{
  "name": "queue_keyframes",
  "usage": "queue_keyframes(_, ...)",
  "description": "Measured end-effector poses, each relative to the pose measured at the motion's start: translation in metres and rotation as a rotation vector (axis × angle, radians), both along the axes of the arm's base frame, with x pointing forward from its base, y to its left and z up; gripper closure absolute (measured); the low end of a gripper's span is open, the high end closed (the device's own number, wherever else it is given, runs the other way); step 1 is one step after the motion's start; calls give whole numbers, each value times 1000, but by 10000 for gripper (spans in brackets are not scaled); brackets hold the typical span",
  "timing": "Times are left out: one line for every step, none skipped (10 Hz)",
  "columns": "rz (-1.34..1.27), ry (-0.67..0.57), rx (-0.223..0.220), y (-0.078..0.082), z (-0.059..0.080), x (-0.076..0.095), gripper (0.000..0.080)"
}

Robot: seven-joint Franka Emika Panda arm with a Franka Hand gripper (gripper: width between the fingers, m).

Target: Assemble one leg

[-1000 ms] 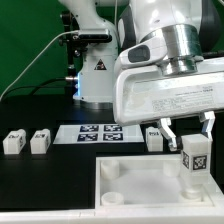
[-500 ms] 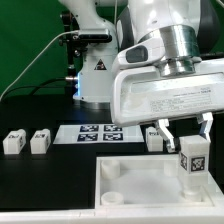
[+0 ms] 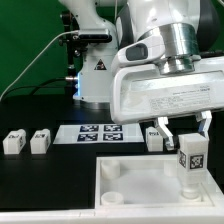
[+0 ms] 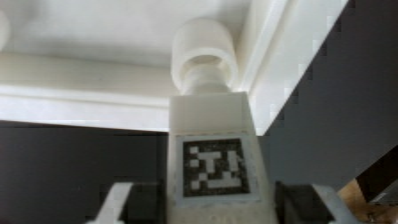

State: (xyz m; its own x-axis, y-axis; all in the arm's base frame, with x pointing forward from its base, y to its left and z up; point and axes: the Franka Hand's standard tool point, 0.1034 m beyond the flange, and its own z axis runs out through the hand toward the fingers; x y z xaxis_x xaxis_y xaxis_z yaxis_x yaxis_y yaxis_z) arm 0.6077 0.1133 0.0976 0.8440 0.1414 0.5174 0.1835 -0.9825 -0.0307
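Observation:
My gripper [image 3: 186, 132] is shut on a leg [image 3: 191, 163], a white post with a black-and-white tag on its face. I hold it upright over the right side of the large white tray [image 3: 130, 195], its lower end at or just above the tray. In the wrist view the leg [image 4: 219, 150] runs between my fingers [image 4: 134, 203] toward a round corner socket [image 4: 205, 62] of the tray [image 4: 71, 85]. Three more legs lie on the table: two at the exterior view's left [image 3: 13, 142] [image 3: 40, 142] and one beside the tray's far edge [image 3: 154, 139].
The marker board [image 3: 100, 133] lies flat behind the tray. The robot base [image 3: 98, 70] stands at the back with a cable running to the exterior view's left. The table is black.
The gripper and the leg have barely moved. Nothing else has moved.

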Motion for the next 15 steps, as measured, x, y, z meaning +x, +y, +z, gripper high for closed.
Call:
queue_keyframes(1,6,-2,-1,0,0,505)
queue_keyframes(2,15,-3,-1,-3,-2,505)
queue_keyframes(4,19,-3,0,-5,-2,505)
queue_keyframes(6,22,-2,2,-7,-3,505)
queue_keyframes(7,27,-3,2,-10,-4,505)
queue_keyframes(7,32,-3,3,-13,-4,505)
queue_keyframes(8,38,-3,4,-16,-4,505)
queue_keyframes(8,46,-4,4,-16,-3,505)
queue_keyframes(5,45,-3,4,-17,-2,505)
queue_keyframes(-3,39,1,4,-17,-2,505)
queue_keyframes(-6,37,3,4,-17,-1,505)
queue_keyframes(-7,25,3,4,-17,-2,505)
queue_keyframes(-7,23,3,4,-17,-2,505)
queue_keyframes(-7,23,3,4,-17,-2,505)
queue_keyframes(-6,23,3,4,-17,-2,343)
